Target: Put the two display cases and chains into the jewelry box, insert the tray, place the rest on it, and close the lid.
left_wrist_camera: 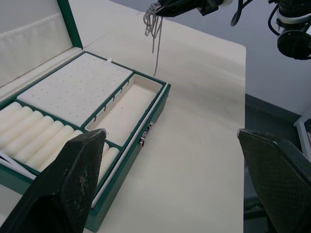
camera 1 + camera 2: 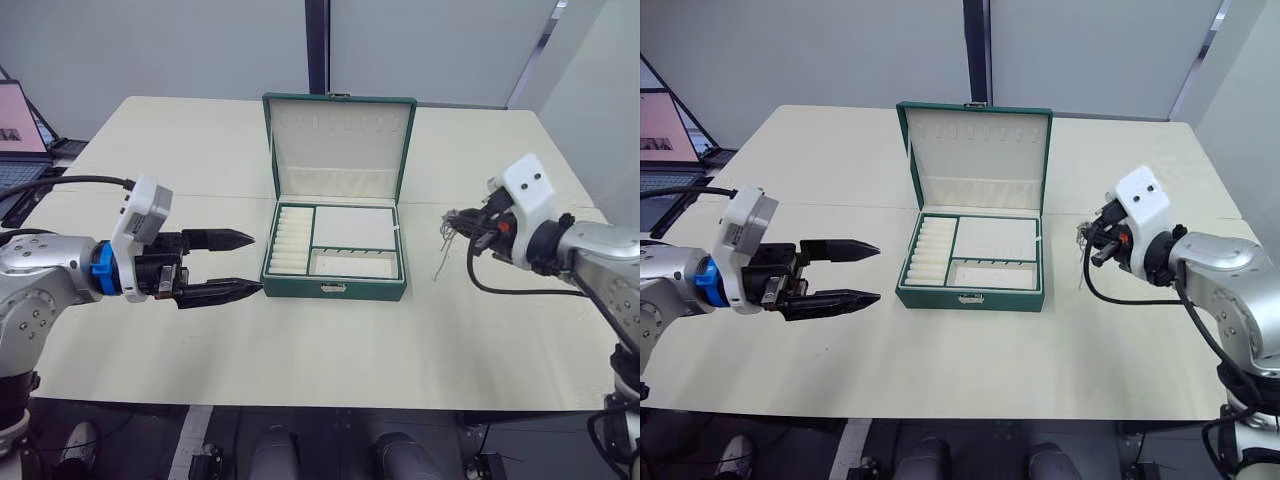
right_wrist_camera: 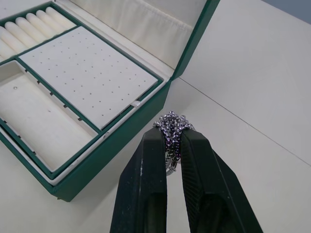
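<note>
On the left side of the pale table [image 2: 200, 340], the left gripper [image 2: 240, 264] hangs well above the tabletop with its two black fingers spread wide apart, and it holds nothing. Its tips point at the jewelry box [image 2: 335, 283] and stop just short of the box's left wall. The box sits in the middle of the table with its lid [image 2: 338, 144] standing straight up at the back. The tray [image 2: 336, 242] is already sitting in the top of the box, and I can see its ribbed ring rolls, its flat dotted pad and its long front pocket, all with nothing in them. Further right, well apart from the box, the right gripper [image 3: 174, 141] is squeezed tight on a bunch of silver chain [image 3: 171, 125], and in the head view a loose end of the chain dangles down toward the table. I think the step in hand is putting the rest of the things on the tray, and this chain is one of them. Next, the right arm needs to carry the chain left until it is over one of the tray's pockets, go down low, and then let go so the chain drops inside and not on the rim. The lid gets shut after that.
</note>
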